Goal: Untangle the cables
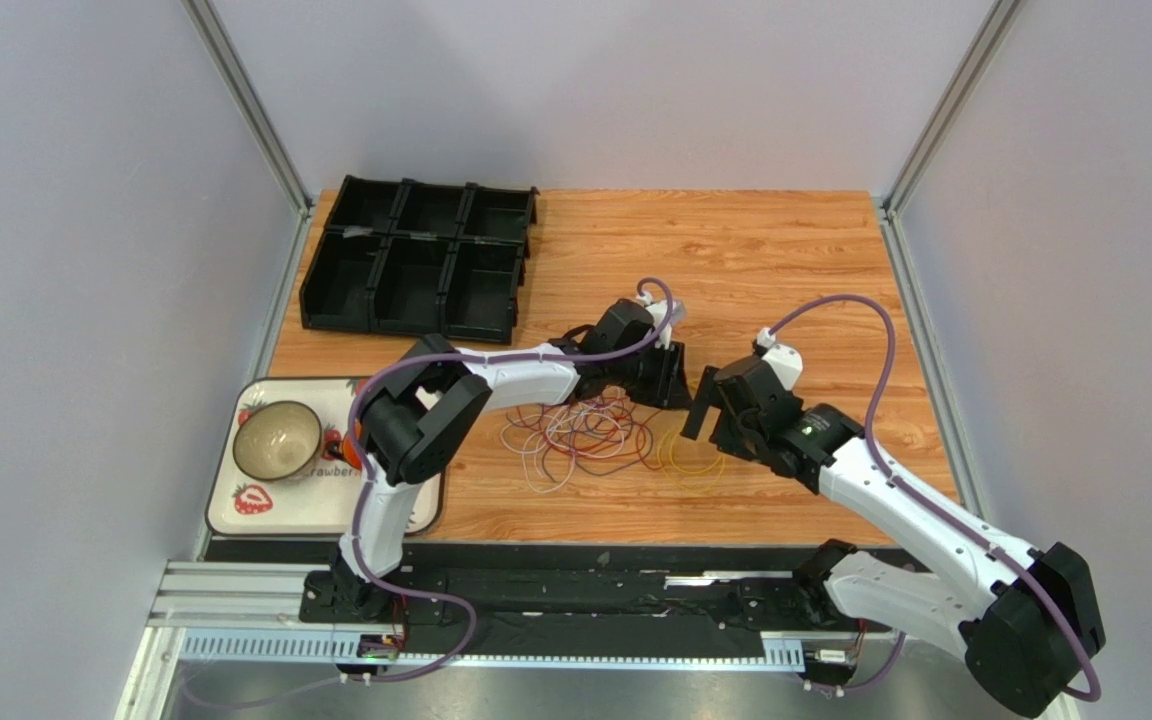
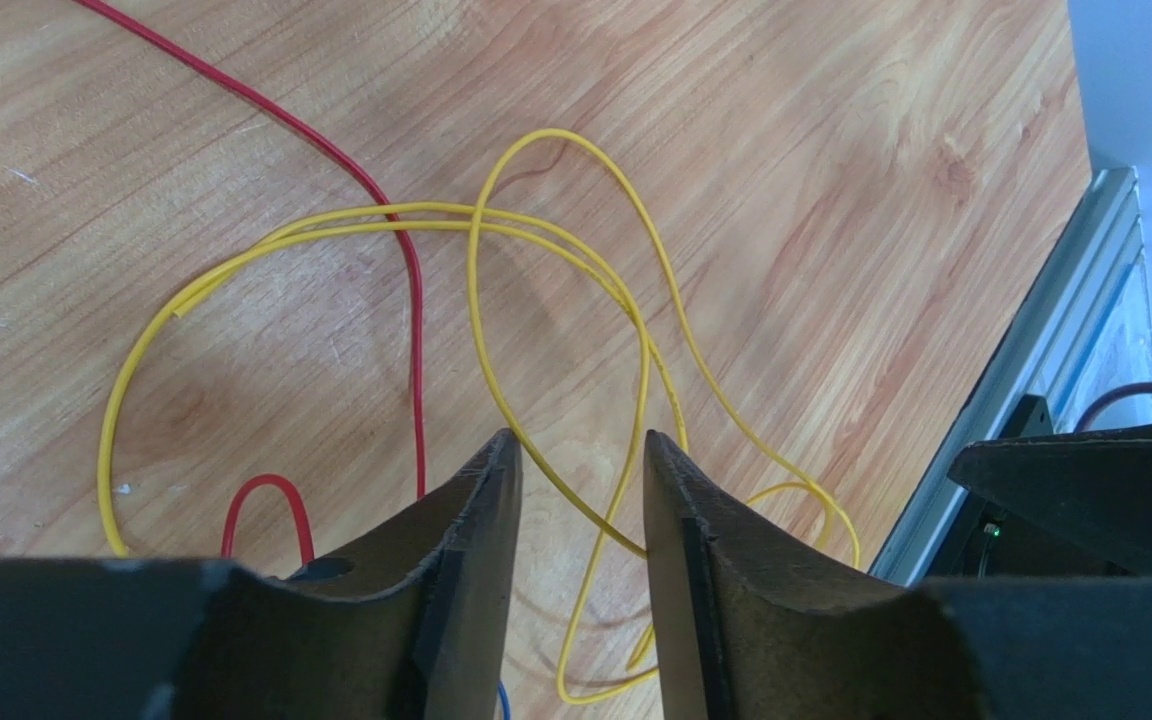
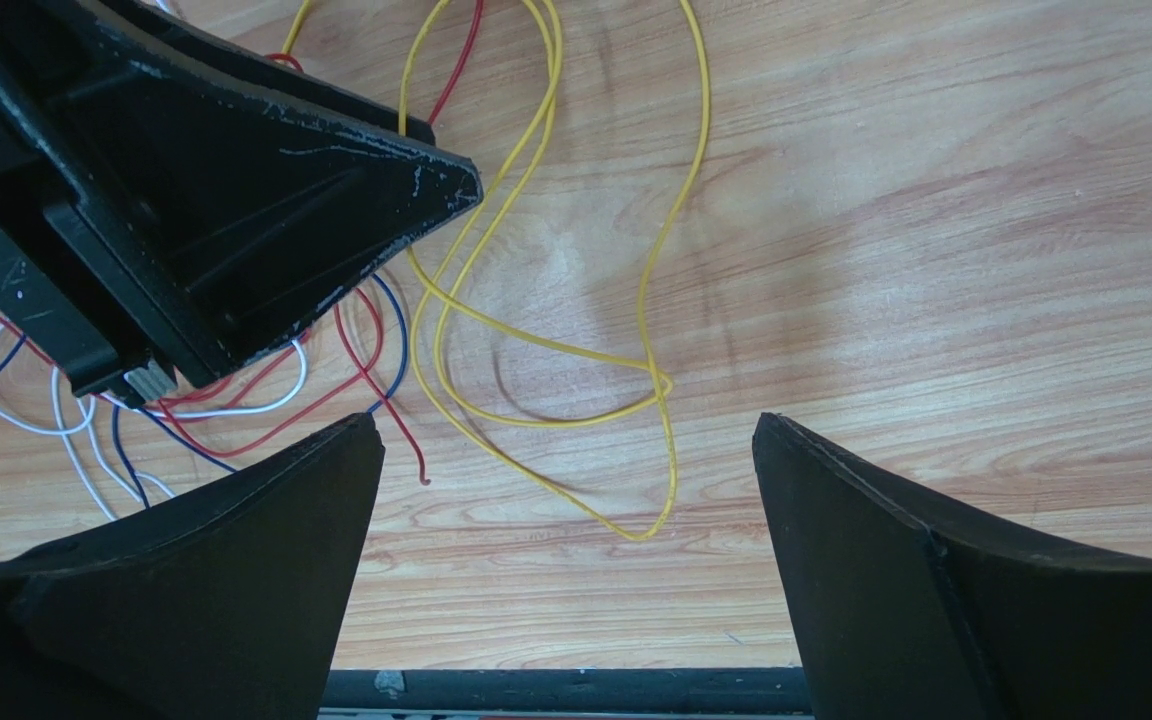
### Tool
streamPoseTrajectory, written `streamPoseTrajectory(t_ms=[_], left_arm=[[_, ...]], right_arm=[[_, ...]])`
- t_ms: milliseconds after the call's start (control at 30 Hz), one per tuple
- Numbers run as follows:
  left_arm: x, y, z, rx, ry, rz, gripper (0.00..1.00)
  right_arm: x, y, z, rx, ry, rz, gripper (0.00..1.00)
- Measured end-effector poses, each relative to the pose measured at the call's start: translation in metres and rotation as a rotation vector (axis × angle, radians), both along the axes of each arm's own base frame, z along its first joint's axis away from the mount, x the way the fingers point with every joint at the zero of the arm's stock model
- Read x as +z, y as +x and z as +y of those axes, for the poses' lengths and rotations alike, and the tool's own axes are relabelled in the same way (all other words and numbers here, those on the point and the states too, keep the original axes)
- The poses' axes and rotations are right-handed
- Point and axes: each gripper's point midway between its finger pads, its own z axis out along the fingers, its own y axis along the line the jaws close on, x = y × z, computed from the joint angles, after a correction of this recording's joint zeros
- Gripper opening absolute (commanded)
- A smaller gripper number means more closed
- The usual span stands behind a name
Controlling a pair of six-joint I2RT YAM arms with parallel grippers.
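Observation:
The cables (image 1: 593,435) lie in a loose heap of red, white, blue and yellow loops on the wooden table. A yellow cable (image 1: 692,455) spreads at the heap's right side. My left gripper (image 1: 668,393) hangs low over it, open. In the left wrist view the left gripper (image 2: 581,438) has a gap between its jaws, and a yellow cable (image 2: 642,330) runs slack through that gap beside a red cable (image 2: 414,300). My right gripper (image 3: 567,423) is wide open just above the table, with yellow loops (image 3: 537,342) ahead of it and nothing between its jaws.
A black compartment box (image 1: 417,255) stands at the back left. A strawberry-print tray (image 1: 387,503) with a bowl (image 1: 277,440) sits at the near left. The table's dark front edge (image 3: 567,690) runs just below the right gripper. The two grippers are close together.

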Motion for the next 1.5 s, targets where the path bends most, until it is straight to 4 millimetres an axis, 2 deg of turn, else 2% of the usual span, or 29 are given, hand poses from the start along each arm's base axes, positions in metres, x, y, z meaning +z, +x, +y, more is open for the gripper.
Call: streamPoseTrajectory(t_ms=[133,200,467,667,800,900,1033,1100,1200,1300,1500], left_arm=[[0.010,0.000,0.004,0.007,0.003,-0.009,0.53],[0.021,0.001,0.006,0.016,0.000,-0.023,0.60],[0.067,0.010,0.016,0.049,-0.033,-0.102,0.64],[0.077,0.014,0.038,0.098,0.014,-0.116,0.65],[0.092,0.006,0.068,0.136,0.073,-0.138,0.67],[0.118,-0.009,0.100,0.170,0.101,-0.171,0.68],[0.166,-0.039,0.145,0.213,0.076,-0.239,0.69],[0.192,-0.060,0.174,0.239,0.044,-0.281,0.70],[0.215,-0.086,0.208,0.267,0.016,-0.319,0.70],[0.223,-0.106,0.238,0.301,0.023,-0.339,0.70],[0.207,-0.128,0.279,0.346,0.093,-0.339,0.69]], right_arm=[[0.004,0.002,0.000,-0.014,0.009,-0.013,1.00],[0.007,0.003,0.000,-0.022,0.014,-0.025,1.00],[0.016,0.011,-0.001,-0.057,0.029,-0.042,1.00],[0.012,0.016,-0.004,-0.092,0.018,-0.008,1.00],[0.006,0.022,-0.003,-0.113,0.011,0.027,1.00],[-0.002,0.027,-0.001,-0.124,0.000,0.062,1.00],[-0.017,0.032,0.000,-0.132,-0.023,0.119,1.00],[-0.028,0.035,0.001,-0.136,-0.034,0.152,1.00],[-0.037,0.037,0.001,-0.141,-0.038,0.179,1.00],[-0.046,0.041,0.004,-0.137,-0.035,0.196,1.00],[-0.065,0.046,0.012,-0.120,-0.039,0.239,0.94]])
